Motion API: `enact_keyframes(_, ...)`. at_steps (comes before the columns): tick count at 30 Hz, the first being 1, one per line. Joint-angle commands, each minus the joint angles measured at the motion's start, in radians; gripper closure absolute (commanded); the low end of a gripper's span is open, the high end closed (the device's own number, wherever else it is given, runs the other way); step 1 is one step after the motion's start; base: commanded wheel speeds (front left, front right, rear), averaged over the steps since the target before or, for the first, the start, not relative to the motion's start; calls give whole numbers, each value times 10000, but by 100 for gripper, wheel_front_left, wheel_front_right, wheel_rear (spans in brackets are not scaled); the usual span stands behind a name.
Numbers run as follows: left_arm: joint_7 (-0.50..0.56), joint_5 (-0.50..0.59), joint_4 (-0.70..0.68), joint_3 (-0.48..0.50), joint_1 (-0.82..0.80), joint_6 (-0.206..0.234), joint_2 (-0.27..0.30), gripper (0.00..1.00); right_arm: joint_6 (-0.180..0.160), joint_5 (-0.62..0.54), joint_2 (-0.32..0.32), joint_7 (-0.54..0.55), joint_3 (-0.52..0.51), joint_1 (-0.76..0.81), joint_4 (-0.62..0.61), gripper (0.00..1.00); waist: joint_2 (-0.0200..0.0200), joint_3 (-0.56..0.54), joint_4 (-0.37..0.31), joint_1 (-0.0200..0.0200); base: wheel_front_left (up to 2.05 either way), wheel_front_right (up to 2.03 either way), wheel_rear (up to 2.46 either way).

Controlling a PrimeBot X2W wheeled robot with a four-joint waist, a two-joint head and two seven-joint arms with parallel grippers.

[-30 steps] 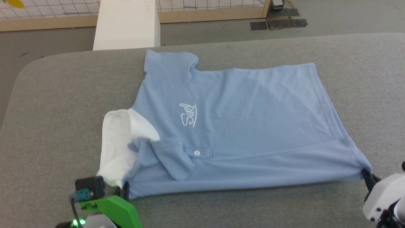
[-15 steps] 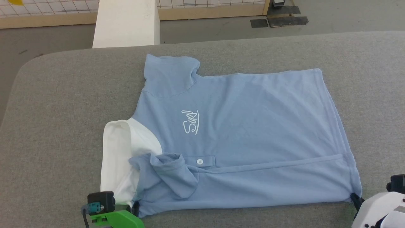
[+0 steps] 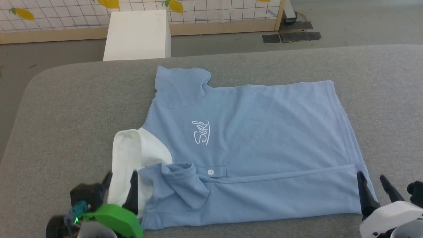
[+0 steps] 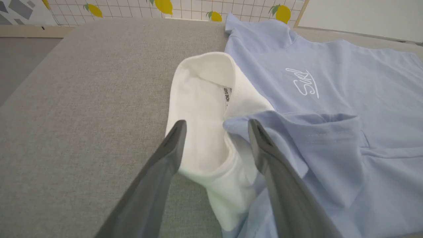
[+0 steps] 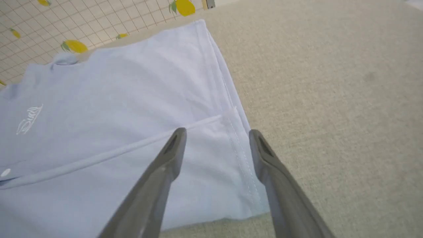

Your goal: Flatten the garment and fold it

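Note:
The light blue polo shirt (image 3: 257, 132) lies on the grey table (image 3: 72, 109), its near long side folded over up to the button (image 3: 210, 172). White script (image 3: 200, 132) faces up and the white collar (image 3: 127, 155) sticks out to the left. My left gripper (image 3: 120, 178) stands open above the collar (image 4: 205, 109) with nothing held. My right gripper (image 3: 371, 180) is open over the shirt's near right hem corner (image 5: 238, 145). The folded edge (image 5: 132, 148) runs leftwards from there in the right wrist view.
A white box (image 3: 138, 34) stands on the floor beyond the table's far edge. Behind it runs a tiled wall with lemon prints (image 3: 175, 5) and a wooden baseboard. Bare grey table surface surrounds the shirt on the left (image 4: 66, 99) and the right (image 5: 330, 99).
Both grippers have let go of the shirt's near edge and opened, lifting slightly. The near side was folded over towards the far side. The camera has tilted, shifting the whole picture.

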Motion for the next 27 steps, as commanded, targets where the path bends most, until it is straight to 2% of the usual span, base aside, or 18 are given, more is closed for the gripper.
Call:
enact_keyframes(1,-278,337,-37,58,-524,-146,122,0,-15,-110,-102,-552,187,30,-278,0,0,44,-53,0,0,0,0)
enact_keyframes(7,-506,1113,558,-95,-2656,-1141,336,0,-15,-227,-777,-2416,999,-320,-886,0,0,599,-263,0,0,0,0)
enact_keyframes(15,520,1389,2423,-334,-6228,-2805,305,0,-15,97,-1374,-3003,2145,-1329,-1226,0,0,2051,-892,0,0,0,0)
enact_keyframes(22,2272,1043,4108,-225,-9018,-3827,388,0,-15,292,-1237,-3284,2726,-2358,-1368,0,0,3466,-1593,0,0,0,0)
enact_keyframes(25,3346,970,4657,-318,-10018,-4173,545,0,-15,371,-1129,-3401,2949,-2712,-1338,0,0,3973,-1881,0,0,0,0)
enact_keyframes(27,4181,871,4987,-342,-10570,-4242,644,0,-15,410,-1049,-3484,3064,-2929,-1280,0,0,4253,-2069,0,0,0,0)
